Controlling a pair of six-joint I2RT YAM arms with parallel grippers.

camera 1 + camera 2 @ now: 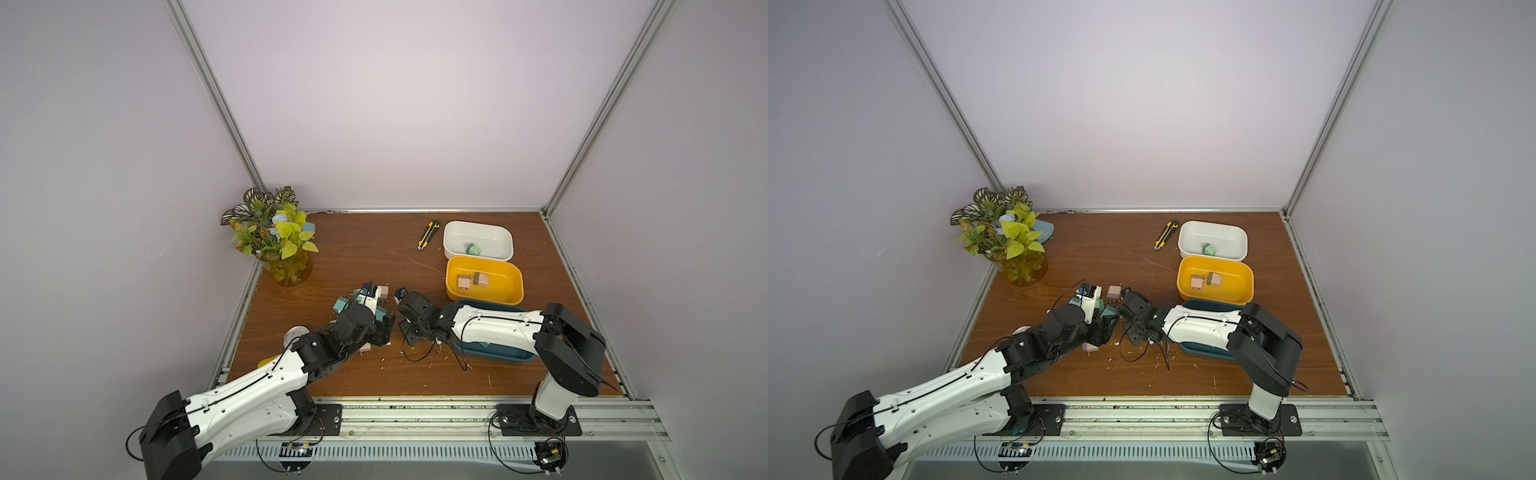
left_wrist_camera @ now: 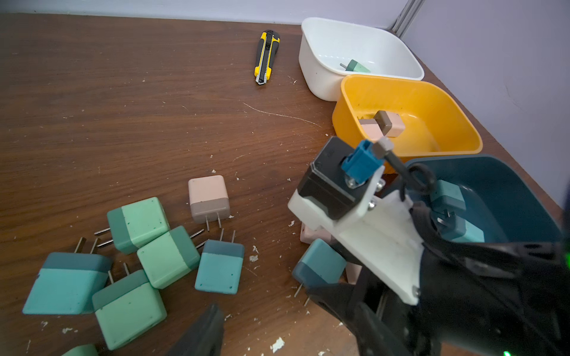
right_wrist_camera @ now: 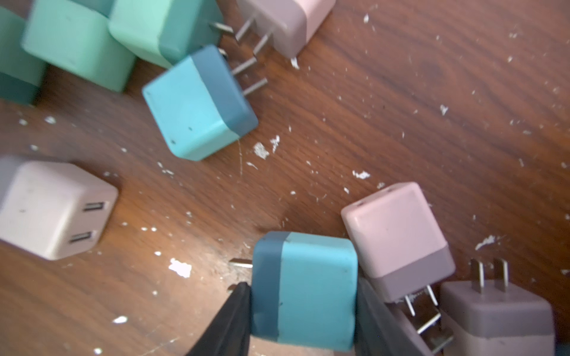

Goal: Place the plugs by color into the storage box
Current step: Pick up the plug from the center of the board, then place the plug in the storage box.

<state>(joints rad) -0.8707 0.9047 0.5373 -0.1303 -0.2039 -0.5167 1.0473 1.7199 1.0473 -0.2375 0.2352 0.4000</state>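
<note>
Your right gripper (image 3: 302,289), lower centre, clamps a teal plug (image 3: 317,277); left gripper (image 2: 262,336) unreadable; few binned, pile (image 2: 138,262) unsorted.

My brown wooden table (image 1: 353,249) bears loose pastel cube plugs (image 2: 168,260), a yellow-black utility knife (image 2: 266,57), white, yellow and teal plastic tubs (image 2: 348,104), a leafy amber vase (image 1: 291,272).

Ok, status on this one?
Left pincer open at the pile. Right pincer clamped on teal plug, not yet binned. Pink plug crowds one finger.
</note>
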